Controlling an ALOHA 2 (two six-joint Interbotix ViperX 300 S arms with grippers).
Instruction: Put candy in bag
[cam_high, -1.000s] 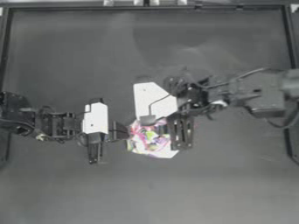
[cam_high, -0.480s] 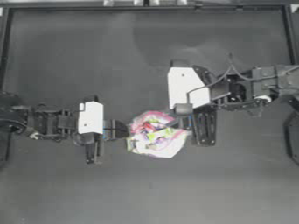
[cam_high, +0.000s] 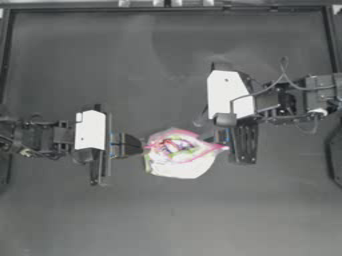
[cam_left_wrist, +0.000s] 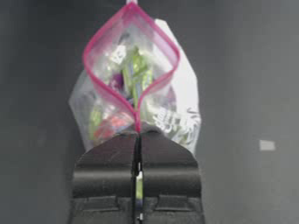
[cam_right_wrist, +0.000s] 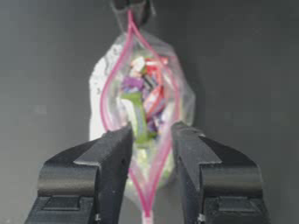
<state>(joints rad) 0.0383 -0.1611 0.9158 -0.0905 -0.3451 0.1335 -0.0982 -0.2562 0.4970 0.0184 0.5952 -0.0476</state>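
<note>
Left wrist view, bag (cam_left_wrist: 131, 94) open, candy (cam_left_wrist: 135, 70) inside

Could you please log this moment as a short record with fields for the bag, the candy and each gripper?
bag: clear plastic zip bag with pink-red seal strip, mouth open, on the dark table
candy: yellow-green wrapped piece inside the bag mouth
left gripper: shut on the seal strip's end
right gripper: open, jaws at the opposite end of the mouth

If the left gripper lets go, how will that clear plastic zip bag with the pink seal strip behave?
Probably floppy: the clear plastic zip bag is thin film, its mouth bowed open. The left gripper pinches one end of the seal, so release would likely slump it. The candies inside look light; the right gripper is open.
</note>
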